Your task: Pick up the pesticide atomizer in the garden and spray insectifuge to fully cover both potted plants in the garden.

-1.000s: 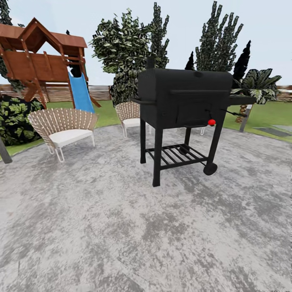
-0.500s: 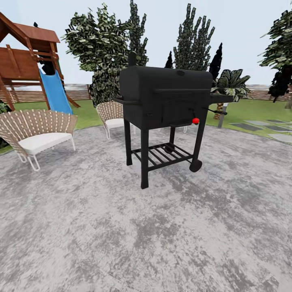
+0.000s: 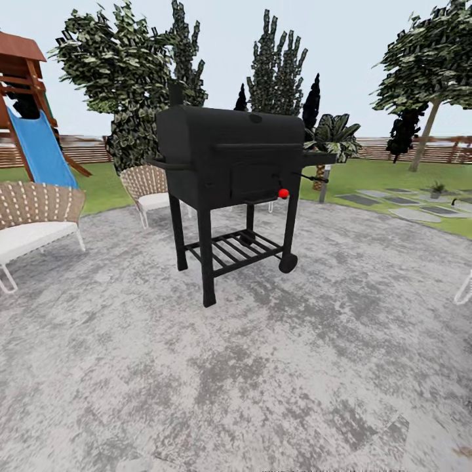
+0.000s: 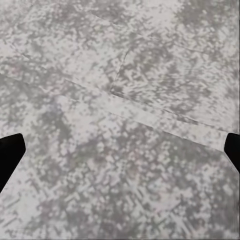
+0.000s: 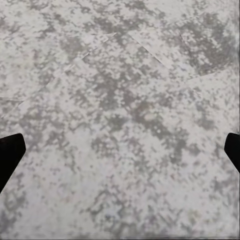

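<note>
Mottled grey paving [image 3: 262, 367] is spreading across the near ground, with green lawn [image 3: 367, 177], trees and a brown slatted fence [image 3: 393, 147] lying beyond as the garden. Standing at the centre is a black barbecue grill [image 3: 229, 170]; wicker chairs [image 3: 33, 219] are sitting to its left. Far right, a small potted plant [image 3: 436, 190], green leaves in a grey pot, is resting beside pale stepping stones [image 3: 400, 200]. Each tool, left tool [image 4: 120, 150] and right tool [image 5: 120, 150], is hanging spread wide, gripping nothing, above the paving.
</note>
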Robot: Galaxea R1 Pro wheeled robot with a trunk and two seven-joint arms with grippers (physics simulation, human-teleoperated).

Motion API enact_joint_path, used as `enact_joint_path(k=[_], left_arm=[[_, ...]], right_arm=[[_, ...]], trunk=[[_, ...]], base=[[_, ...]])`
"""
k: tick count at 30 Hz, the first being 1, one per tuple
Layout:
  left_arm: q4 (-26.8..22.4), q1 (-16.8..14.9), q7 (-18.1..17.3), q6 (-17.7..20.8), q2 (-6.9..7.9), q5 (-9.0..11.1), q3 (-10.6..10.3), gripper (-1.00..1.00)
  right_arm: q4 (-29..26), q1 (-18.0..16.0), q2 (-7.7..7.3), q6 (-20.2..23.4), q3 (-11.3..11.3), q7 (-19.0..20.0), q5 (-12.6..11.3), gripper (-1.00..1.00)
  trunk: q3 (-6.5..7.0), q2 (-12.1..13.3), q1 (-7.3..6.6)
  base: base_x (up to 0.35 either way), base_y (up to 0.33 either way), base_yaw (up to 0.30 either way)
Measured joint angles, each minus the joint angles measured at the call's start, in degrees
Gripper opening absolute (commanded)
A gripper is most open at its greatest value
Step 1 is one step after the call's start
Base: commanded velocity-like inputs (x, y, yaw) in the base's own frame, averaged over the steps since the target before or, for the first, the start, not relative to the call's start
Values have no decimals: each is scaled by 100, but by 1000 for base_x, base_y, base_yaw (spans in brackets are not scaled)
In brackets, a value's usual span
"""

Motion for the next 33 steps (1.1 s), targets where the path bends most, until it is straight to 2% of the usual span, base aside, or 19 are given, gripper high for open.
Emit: enact_joint_path(k=[27, 33], left_arm=[[-1, 0, -4, 0, 4, 0, 0, 100], [-4, 0, -5, 1, 0, -2, 0, 100]], right_arm=[[0, -1, 0, 0, 0, -5, -4, 100], [3, 0, 0, -1, 0, -5, -5, 100]], trunk=[[0, 0, 0], [0, 0, 0]], base=[[0, 1, -291], [0, 197, -291]])
